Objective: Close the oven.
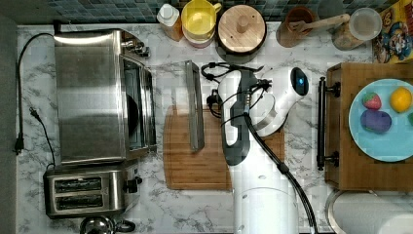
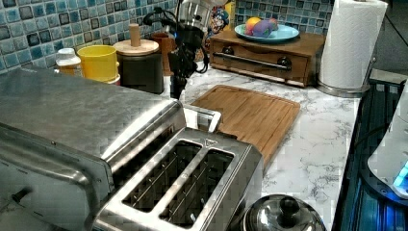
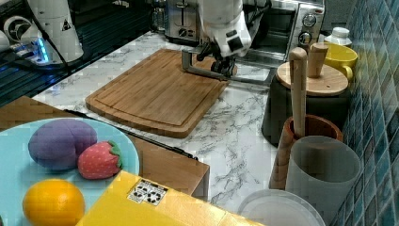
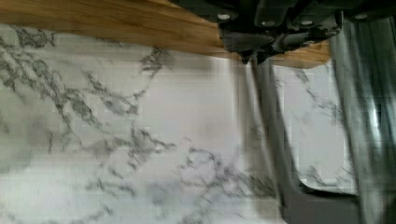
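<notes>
Clearly the oven (image 1: 97,95) is not shut yet: it sits at the top view's left on the marble counter (image 1: 302,141), and its glass door hangs fully down, lying flat with the far edge and the bar handle (image 1: 195,105) reaching over the wooden cutting board (image 1: 195,168). The gripper (image 3: 222,67) hovers right at that handle — in the right view it is just above the bar, near its end, and in the wrist view the bar runs down the right side, beside the fingers. The fingers are pressed together, but I cannot tell whether they touch the bar.

As I judge it, the step in hand is getting under or behind the handle to swing the door up. The risks follow from that position. Contact near the end of the bar rather than its middle could let the fingers slide off as the door rises. A push too much sideways could shove the whole oven toward the two-slot toaster (image 1: 87,190) beside it — or scrape the door across the board. And a half-lifted door, released early, would simply drop open again.
</notes>
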`<control>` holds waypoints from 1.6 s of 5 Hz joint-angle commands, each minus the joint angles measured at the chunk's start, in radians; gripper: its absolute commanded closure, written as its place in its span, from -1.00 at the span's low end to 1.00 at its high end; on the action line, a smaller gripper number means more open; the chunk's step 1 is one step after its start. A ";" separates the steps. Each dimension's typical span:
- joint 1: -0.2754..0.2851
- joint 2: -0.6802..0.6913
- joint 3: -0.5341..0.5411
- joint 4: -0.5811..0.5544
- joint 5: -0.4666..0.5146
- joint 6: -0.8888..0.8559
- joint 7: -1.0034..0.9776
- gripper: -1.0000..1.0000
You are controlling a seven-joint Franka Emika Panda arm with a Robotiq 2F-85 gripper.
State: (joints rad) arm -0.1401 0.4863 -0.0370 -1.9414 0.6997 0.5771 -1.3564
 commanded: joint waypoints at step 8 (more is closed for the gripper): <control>0.020 -0.023 0.109 0.082 0.054 -0.184 0.006 1.00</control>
State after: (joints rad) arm -0.1458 0.5176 0.0054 -1.9189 0.6953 0.4414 -1.3594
